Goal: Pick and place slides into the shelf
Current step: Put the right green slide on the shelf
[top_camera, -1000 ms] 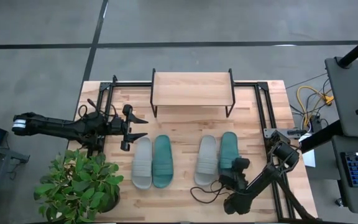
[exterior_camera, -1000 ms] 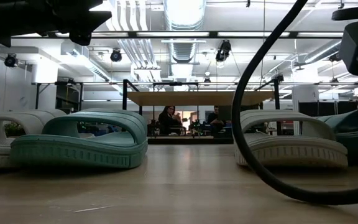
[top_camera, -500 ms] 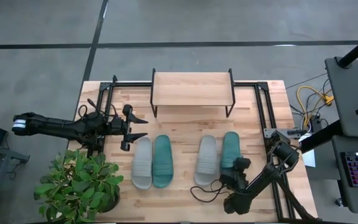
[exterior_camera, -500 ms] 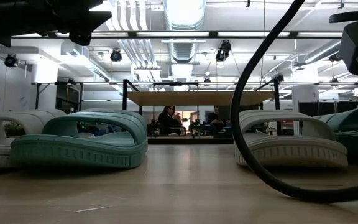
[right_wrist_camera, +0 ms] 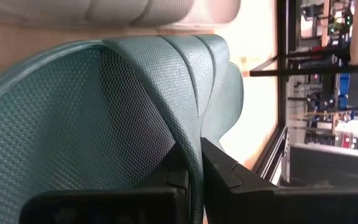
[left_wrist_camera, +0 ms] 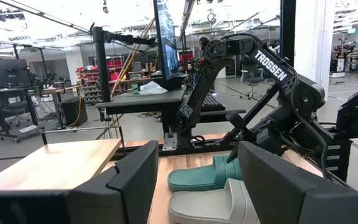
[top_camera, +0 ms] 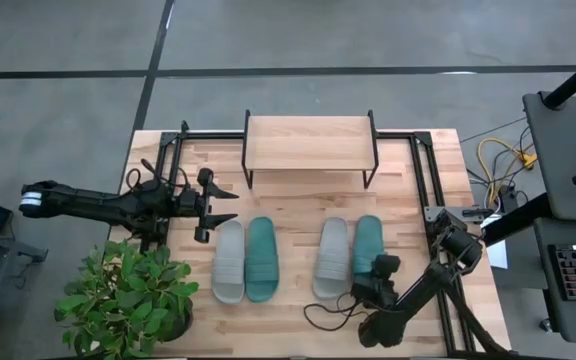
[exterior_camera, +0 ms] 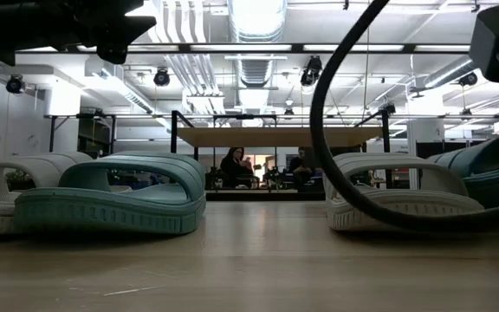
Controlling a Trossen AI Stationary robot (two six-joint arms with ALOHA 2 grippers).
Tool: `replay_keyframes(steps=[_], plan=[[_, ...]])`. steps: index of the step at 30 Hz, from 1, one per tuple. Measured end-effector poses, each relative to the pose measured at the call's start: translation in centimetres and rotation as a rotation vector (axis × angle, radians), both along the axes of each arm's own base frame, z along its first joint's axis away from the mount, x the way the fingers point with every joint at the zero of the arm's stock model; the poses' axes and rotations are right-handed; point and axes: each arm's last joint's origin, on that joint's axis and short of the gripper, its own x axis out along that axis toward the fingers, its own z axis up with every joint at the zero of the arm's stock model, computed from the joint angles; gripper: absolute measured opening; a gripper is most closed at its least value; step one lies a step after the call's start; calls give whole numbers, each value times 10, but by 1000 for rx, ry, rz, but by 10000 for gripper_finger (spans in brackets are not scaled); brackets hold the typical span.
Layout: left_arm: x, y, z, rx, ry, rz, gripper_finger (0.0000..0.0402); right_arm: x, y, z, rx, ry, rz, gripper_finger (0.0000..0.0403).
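Four slides lie in a row on the wooden table: a grey one (top_camera: 229,262), a teal one (top_camera: 261,259), a second grey one (top_camera: 332,258) and a second teal one (top_camera: 368,243) at the far right. My right gripper (top_camera: 376,272) is shut on that right teal slide (exterior_camera: 492,173) at its near end. The shelf (top_camera: 309,143) stands at the table's far edge, its plank top bare. My left gripper (top_camera: 223,204) hangs open above the table, left of the slides and just beyond their far ends, touching nothing. My right gripper pinches the teal slide's ribbed strap by its thin edge (right_wrist_camera: 194,155) between the two fingers. One finger (right_wrist_camera: 178,174) lies on the strap's inner, meshed side and the other (right_wrist_camera: 229,177) on its outer side. The fingers slant down from the table's near right. The slide's near end is tilted up; its far end is low.
A potted plant (top_camera: 128,295) stands at the table's near left corner. Black frame rails (top_camera: 423,180) run along the table's sides. My right arm's black cable (exterior_camera: 336,173) loops over the near ends of the right pair. People sit in the room behind the shelf.
My right gripper has risen slightly with the right teal slide's strap, and the slide's near end has tipped up off the table. The arm's cable loop has swung toward the left with it. My left arm has kept still.
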Motion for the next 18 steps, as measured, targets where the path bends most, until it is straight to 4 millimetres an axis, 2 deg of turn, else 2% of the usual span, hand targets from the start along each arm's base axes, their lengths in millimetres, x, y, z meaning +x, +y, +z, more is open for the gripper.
replay_keyframes(steps=[18], plan=[[0, 0, 0, 0, 0, 0, 208, -2, -4, 38, 56, -91, 70, 11]])
